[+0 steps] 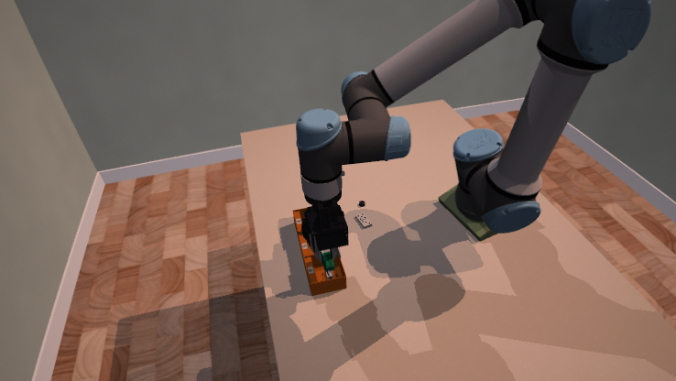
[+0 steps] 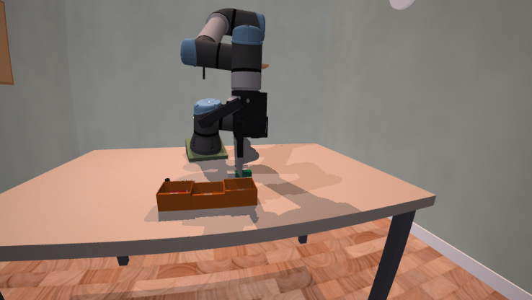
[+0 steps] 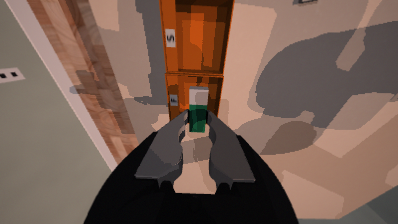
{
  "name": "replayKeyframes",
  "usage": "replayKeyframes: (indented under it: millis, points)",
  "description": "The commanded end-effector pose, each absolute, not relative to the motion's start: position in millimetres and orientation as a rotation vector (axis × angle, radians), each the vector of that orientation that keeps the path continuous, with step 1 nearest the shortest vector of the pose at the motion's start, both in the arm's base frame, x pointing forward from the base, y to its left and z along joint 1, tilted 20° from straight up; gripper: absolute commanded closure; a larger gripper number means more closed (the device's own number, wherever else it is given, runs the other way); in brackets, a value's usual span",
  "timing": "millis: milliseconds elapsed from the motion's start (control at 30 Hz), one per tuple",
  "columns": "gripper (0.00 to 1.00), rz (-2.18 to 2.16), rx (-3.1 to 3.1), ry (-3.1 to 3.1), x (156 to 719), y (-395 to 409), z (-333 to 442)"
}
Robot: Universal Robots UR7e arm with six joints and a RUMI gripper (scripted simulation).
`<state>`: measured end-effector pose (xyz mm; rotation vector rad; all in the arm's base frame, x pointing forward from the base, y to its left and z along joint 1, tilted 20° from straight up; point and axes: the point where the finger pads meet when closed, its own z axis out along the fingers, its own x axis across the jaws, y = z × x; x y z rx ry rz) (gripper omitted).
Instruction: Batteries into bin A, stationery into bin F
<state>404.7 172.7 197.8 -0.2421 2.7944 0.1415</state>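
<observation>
My gripper (image 1: 327,258) (image 2: 240,174) (image 3: 197,110) is shut on a green and white block, seemingly an eraser (image 1: 328,263) (image 2: 246,173) (image 3: 198,125). It holds the block above bin F (image 1: 328,285) (image 2: 241,197) (image 3: 181,86), the end bin of an upright orange row. A small white thing (image 1: 330,274) with dark marks lies in bin F. Bin A (image 2: 174,202) is at the row's other end, mostly hidden by the gripper in the top view. Something red (image 2: 179,191) shows inside bin A; the rest of its contents is hidden.
Bin S (image 2: 207,201) (image 3: 198,37) is in the middle of the row. A white domino (image 1: 363,220) with black dots and a small black object (image 1: 361,203) (image 2: 167,179) lie on the table beside the row, on the robot base's side.
</observation>
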Motion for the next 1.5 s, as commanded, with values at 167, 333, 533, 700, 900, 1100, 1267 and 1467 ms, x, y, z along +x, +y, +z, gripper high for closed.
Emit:
replayKeyframes:
  millis: [167, 333, 533, 700, 900, 1100, 1267, 1467]
  points:
    - [1.00, 0.141, -0.242, 2.793, 404, 172, 198]
    - [1.00, 0.141, -0.242, 2.793, 405, 172, 194]
    - [1.00, 0.141, -0.242, 2.793, 409, 174, 185]
    - [1.00, 0.141, -0.242, 2.793, 412, 175, 175]
    - [1.00, 0.141, -0.242, 2.793, 415, 176, 166]
    - [1.00, 0.141, -0.242, 2.793, 417, 177, 160]
    - [1.00, 0.141, -0.242, 2.793, 417, 177, 160]
    - [1.00, 0.141, -0.242, 2.793, 417, 177, 160]
